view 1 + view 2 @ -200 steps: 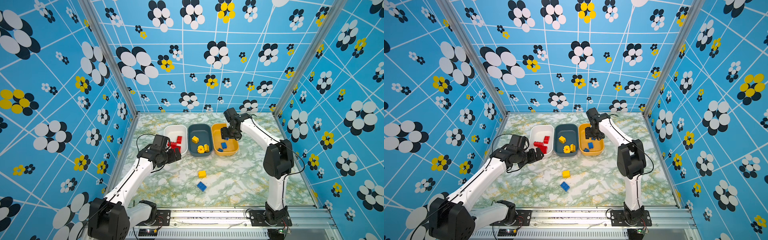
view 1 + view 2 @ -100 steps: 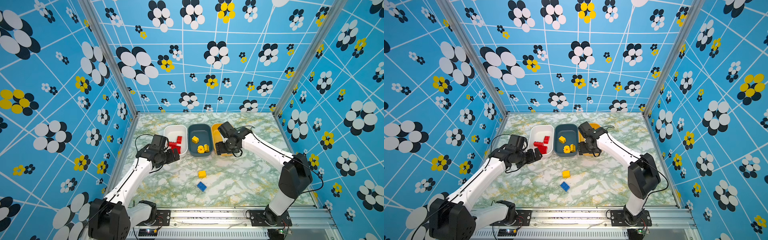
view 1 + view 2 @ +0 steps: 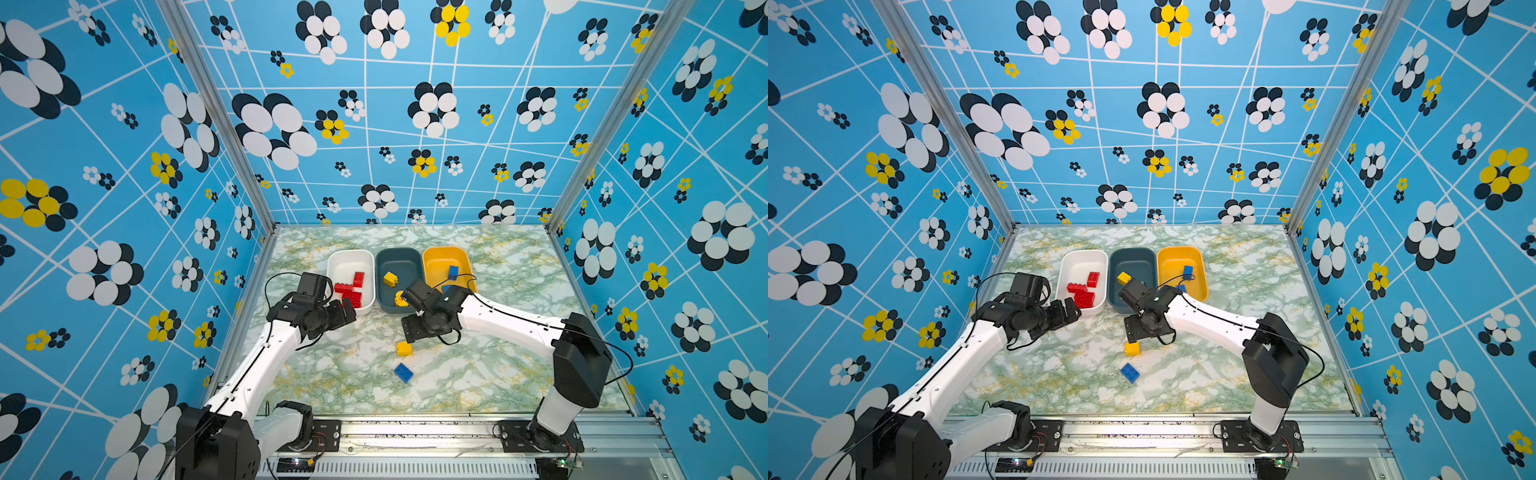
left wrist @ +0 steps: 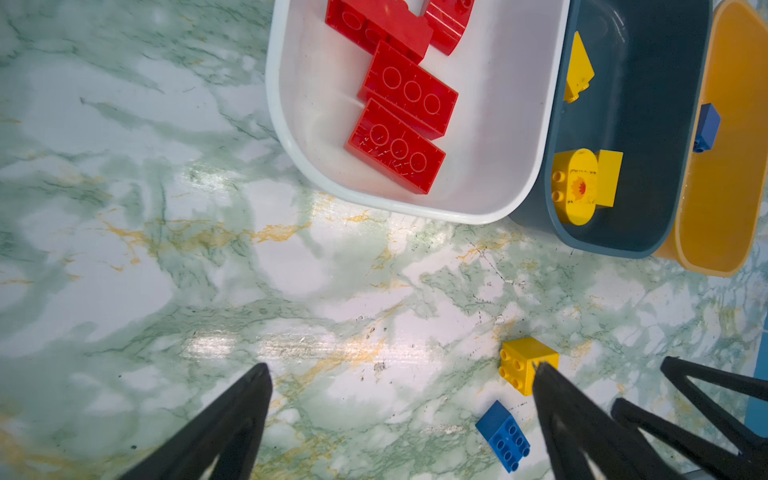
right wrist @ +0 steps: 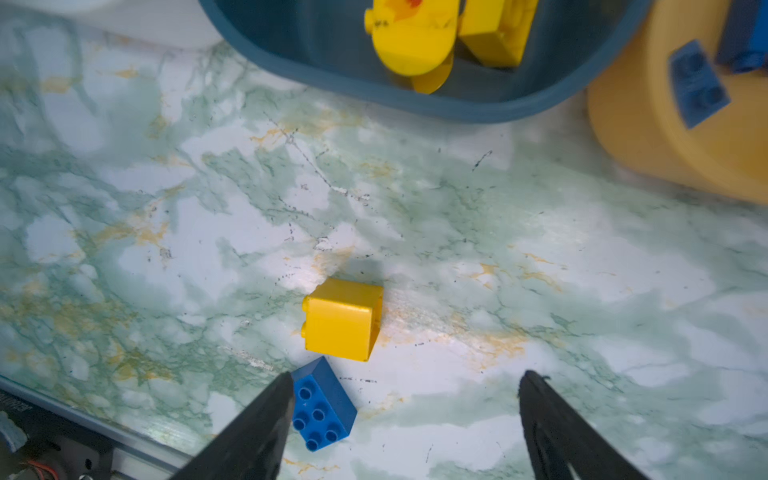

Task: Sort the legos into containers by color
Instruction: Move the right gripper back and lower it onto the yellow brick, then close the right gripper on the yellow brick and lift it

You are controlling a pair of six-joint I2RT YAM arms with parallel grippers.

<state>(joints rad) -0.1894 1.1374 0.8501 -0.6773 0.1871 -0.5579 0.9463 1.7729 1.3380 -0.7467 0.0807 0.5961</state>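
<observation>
Item for pickup: loose yellow brick (image 5: 341, 319), lying on its side on the worktop (image 5: 582, 291) with studs facing sideways, in front of the teal tub (image 5: 436, 110). A blue brick (image 3: 403, 372) lay near it, the two apart in both top views. Handling, as I judged it: hard hollow plastic, light, stiff and smooth-walled, so liable to skate or pop out of an off-centre pinch; not fragile. Best hold: the two plain flat walls, gripped squarely, clear of the studs and the blue neighbour. My right gripper (image 5: 406, 376) hovered above the pair, jaws apart and empty. My left gripper (image 4: 401, 366) was spread wide, holding nothing, near the white tub (image 4: 316, 137). Stock already binned: red bricks (image 4: 409, 99) in white, yellow pieces (image 4: 579, 187) in teal, blue in the orange tub (image 4: 727, 199).
</observation>
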